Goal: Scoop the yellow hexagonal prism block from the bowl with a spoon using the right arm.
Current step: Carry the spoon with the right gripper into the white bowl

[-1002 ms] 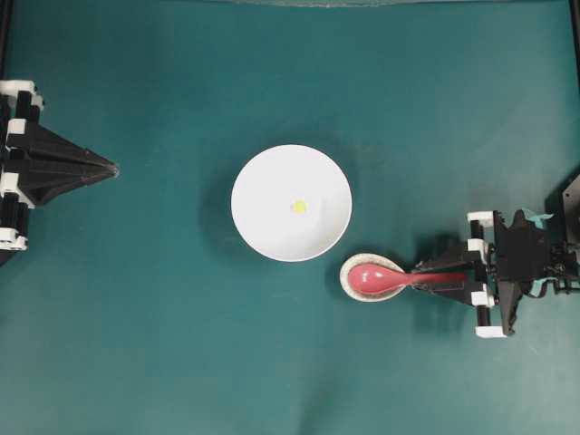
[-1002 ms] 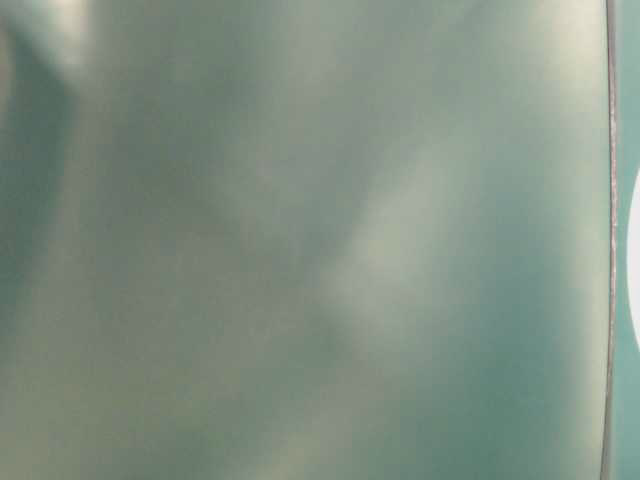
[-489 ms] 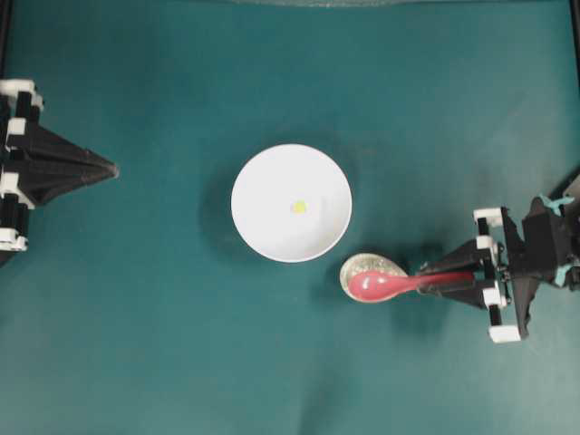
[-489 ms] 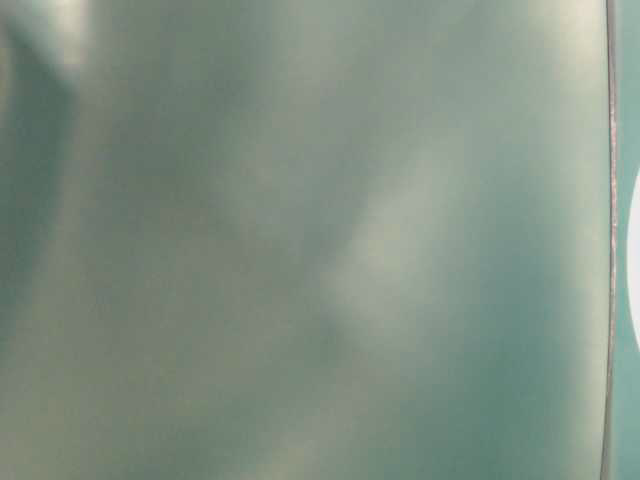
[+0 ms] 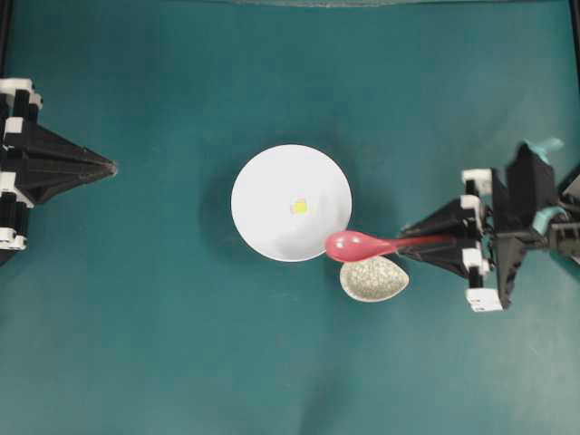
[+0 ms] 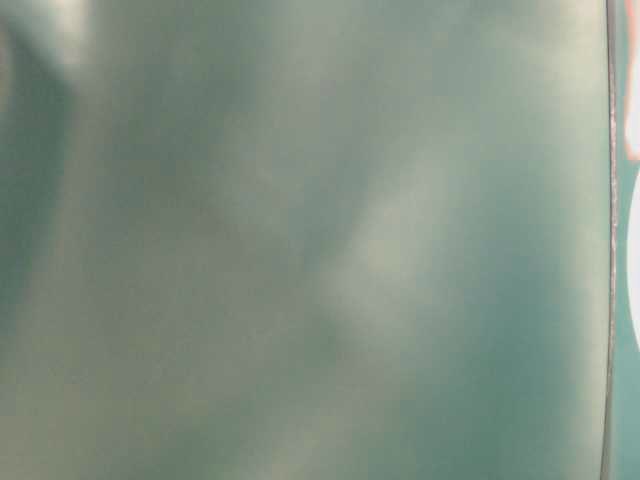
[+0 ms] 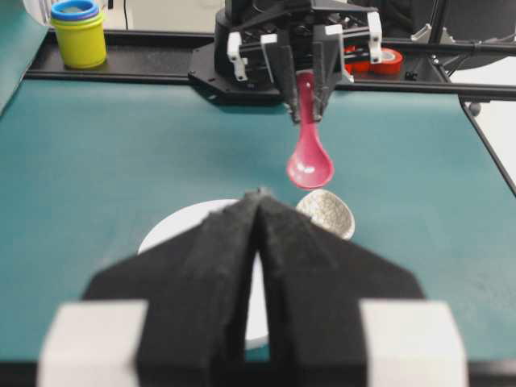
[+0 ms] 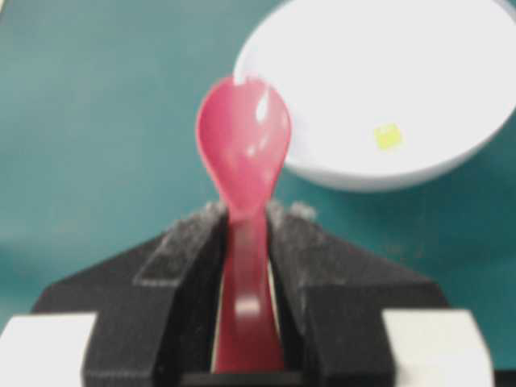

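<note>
Right end effector (image 5: 426, 243) pinches the spoon (image 5: 362, 245) by its handle; fingers (image 8: 181, 274) pressed against both sides of the handle, clear in right wrist view. Spoon held roughly level, scoop pointing toward the bowl (image 5: 272, 181), hollow side up. Spoon is off the table (image 5: 163, 344), in the air: left wrist view shows the scoop hanging above the speckled rest (image 5: 373, 277) w/ a gap under it. From overhead, scoop tip overlaps the bowl's lower-right rim; rest lies just below the spoon, beside the bowl, nothing in it.

Yellow hexagonal prism block (image 5: 299, 207) sits on the bowl's floor, approx. centre, slightly right of middle. Apart from the spoon, not touched. Right wrist view: block seen to the right of the scoop, inside the bowl.

Bowl is upright, mid-table.

Left end effector (image 5: 111, 167) at far left edge of overhead view, well apart from the bowl, fingers pressed together to a point, nothing between them. Left wrist view confirms: the two black pads (image 7: 218, 266) meet along a thin seam.

Table-level view: blurred green surface only, a white sliver and a pinkish patch at the right edge; can't tell what they are.

Background in left wrist view: yellow-and-blue cup stack (image 7: 77, 32) beyond the table's far left, red tape roll (image 7: 387, 60) at far right.
</note>
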Controlling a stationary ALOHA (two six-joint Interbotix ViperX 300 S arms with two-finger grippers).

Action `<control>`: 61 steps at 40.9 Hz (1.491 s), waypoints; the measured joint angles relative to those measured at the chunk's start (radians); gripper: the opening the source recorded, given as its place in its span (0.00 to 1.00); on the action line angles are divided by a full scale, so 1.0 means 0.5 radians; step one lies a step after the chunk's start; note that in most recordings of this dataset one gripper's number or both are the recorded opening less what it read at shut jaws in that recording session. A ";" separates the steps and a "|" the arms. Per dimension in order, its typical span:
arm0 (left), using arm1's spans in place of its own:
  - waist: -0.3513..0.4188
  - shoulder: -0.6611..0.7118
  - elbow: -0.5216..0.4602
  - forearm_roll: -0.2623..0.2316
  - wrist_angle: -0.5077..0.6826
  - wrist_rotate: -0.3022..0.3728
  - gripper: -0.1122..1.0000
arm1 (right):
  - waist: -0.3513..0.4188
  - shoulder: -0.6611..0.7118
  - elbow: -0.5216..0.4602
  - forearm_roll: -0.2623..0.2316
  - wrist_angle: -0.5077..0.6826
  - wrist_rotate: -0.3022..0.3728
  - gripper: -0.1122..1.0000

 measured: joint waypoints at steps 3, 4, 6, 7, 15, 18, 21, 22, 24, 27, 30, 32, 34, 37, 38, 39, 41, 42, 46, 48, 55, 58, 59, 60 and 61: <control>-0.003 0.000 0.000 0.003 -0.003 0.000 0.09 | -0.135 -0.049 -0.107 0.000 0.245 -0.055 0.30; 0.000 0.000 0.000 0.000 0.000 0.000 0.09 | -0.172 -0.058 -0.138 0.000 0.313 -0.067 0.30; -0.003 0.000 0.000 0.000 -0.003 0.003 0.09 | -0.252 -0.071 -0.206 0.000 0.457 -0.095 0.30; -0.003 0.000 0.000 0.000 -0.006 0.003 0.09 | -0.291 -0.071 -0.242 0.000 0.537 -0.110 0.30; -0.003 0.000 0.000 0.000 -0.006 0.003 0.09 | -0.580 -0.046 -0.469 -0.012 1.071 -0.169 0.30; -0.003 0.000 0.000 0.000 -0.003 0.003 0.09 | -0.672 -0.025 -0.543 -0.028 1.233 -0.166 0.30; -0.003 0.000 0.000 0.000 -0.006 0.003 0.09 | -0.752 0.003 -0.617 -0.052 1.393 -0.166 0.30; 0.000 0.000 0.000 0.000 -0.003 0.006 0.09 | -0.764 0.012 -0.638 -0.061 1.436 -0.166 0.30; -0.003 0.000 0.000 0.000 -0.006 0.006 0.09 | -0.795 0.034 -0.681 -0.083 1.528 -0.166 0.30; 0.000 0.000 0.000 0.003 -0.003 0.006 0.09 | -0.822 0.067 -0.749 -0.117 1.647 -0.166 0.30; -0.003 0.000 0.000 0.000 -0.003 0.006 0.09 | -0.847 0.107 -0.813 -0.156 1.764 -0.163 0.30; -0.003 0.000 0.000 0.003 -0.006 0.009 0.09 | -0.859 0.141 -0.868 -0.190 1.850 -0.160 0.30; -0.003 0.000 0.000 0.000 -0.003 0.009 0.09 | -0.865 0.169 -0.914 -0.215 1.921 -0.156 0.30; -0.003 0.000 0.000 0.000 -0.006 0.009 0.09 | -0.868 0.224 -1.003 -0.252 2.037 -0.156 0.30; -0.003 0.000 0.000 0.000 -0.006 0.009 0.09 | -0.868 0.239 -1.025 -0.258 2.065 -0.153 0.30; -0.003 0.000 0.000 0.003 -0.006 0.009 0.09 | -0.868 0.258 -1.046 -0.267 2.086 -0.156 0.30; -0.003 0.000 0.000 0.000 -0.006 0.009 0.09 | -0.871 0.298 -1.095 -0.288 2.141 -0.150 0.30; 0.000 0.000 0.000 0.003 -0.003 0.006 0.09 | -0.871 0.316 -1.117 -0.295 2.163 -0.147 0.30; -0.003 0.000 0.000 0.000 -0.006 0.009 0.09 | -0.868 0.408 -1.218 -0.350 2.270 -0.098 0.30; -0.003 0.000 0.000 0.000 -0.006 0.009 0.09 | -0.871 0.451 -1.270 -0.393 2.326 -0.061 0.30; 0.000 0.000 0.000 0.000 -0.006 0.009 0.09 | -0.871 0.574 -1.420 -0.577 2.525 0.107 0.30; -0.003 0.000 0.000 0.003 -0.006 0.009 0.09 | -0.871 0.614 -1.476 -0.657 2.602 0.181 0.30; 0.000 0.000 0.000 0.003 -0.003 0.009 0.09 | -0.871 0.629 -1.491 -0.684 2.626 0.202 0.30; -0.003 0.000 0.000 0.000 -0.006 0.009 0.09 | -0.871 0.641 -1.513 -0.709 2.654 0.224 0.30; 0.000 0.000 0.000 0.000 -0.006 0.009 0.09 | -0.871 0.650 -1.525 -0.727 2.675 0.239 0.30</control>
